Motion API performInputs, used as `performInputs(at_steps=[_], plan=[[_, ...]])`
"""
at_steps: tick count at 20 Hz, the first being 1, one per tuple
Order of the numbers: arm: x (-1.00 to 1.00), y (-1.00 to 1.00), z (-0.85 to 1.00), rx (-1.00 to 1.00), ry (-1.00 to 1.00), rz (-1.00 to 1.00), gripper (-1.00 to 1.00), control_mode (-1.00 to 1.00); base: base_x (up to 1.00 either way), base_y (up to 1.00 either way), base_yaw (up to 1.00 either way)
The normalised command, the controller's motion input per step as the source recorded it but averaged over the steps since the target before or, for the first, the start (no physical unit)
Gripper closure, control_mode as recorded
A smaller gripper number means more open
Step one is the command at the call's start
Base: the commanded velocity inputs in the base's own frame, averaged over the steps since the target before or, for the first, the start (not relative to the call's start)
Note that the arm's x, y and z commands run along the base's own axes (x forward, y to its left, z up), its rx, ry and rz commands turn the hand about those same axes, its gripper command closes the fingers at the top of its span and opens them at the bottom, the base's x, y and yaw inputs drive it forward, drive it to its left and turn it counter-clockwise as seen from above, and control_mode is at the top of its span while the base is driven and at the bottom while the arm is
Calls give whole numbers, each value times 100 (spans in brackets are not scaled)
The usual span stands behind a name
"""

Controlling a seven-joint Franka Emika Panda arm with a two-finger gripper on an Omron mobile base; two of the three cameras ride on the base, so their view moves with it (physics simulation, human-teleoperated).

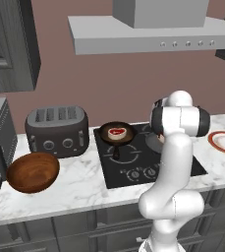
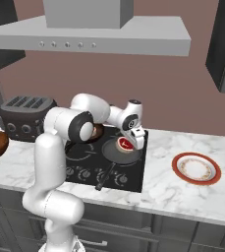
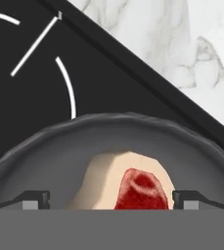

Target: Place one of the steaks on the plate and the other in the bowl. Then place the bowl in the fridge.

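One steak (image 1: 116,132), red with a pale fat edge, lies in a small black pan (image 1: 116,140) at the back left of the cooktop. The other steak (image 2: 125,143) lies in a grey pan (image 2: 115,155) on the cooktop's right side. My gripper (image 2: 129,141) hangs low over that pan, open. In the hand view the steak (image 3: 139,189) sits between the two fingertips (image 3: 36,199), close below them. The white plate (image 2: 196,168) with its red-orange ring rests on the counter to the right. The brown wooden bowl (image 1: 33,172) stands on the counter at the far left. The fridge is out of view.
A dark toaster (image 1: 57,129) stands behind the bowl. The black cooktop (image 1: 133,165) has its knobs along the front edge. The grey pan's handle (image 2: 104,178) points toward the counter's front. A grey range hood (image 1: 148,34) hangs overhead. Marble counter (image 2: 163,189) lies between cooktop and plate.
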Motion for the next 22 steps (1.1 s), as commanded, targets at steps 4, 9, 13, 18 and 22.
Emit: performInputs(at_steps=[4,9,13,18,22], plan=[[-40,18,-67,-4,0,0,-100,-100,0,0,0],[-19,17,-58,-2,0,0,100,-100,0,0,0],[-24,2,-40,0,-4,0,100,-100,0,0,0],[-28,0,-20,0,-17,-2,100,-100,0,0,0],[-29,0,1,0,-20,-3,100,-100,0,0,0]])
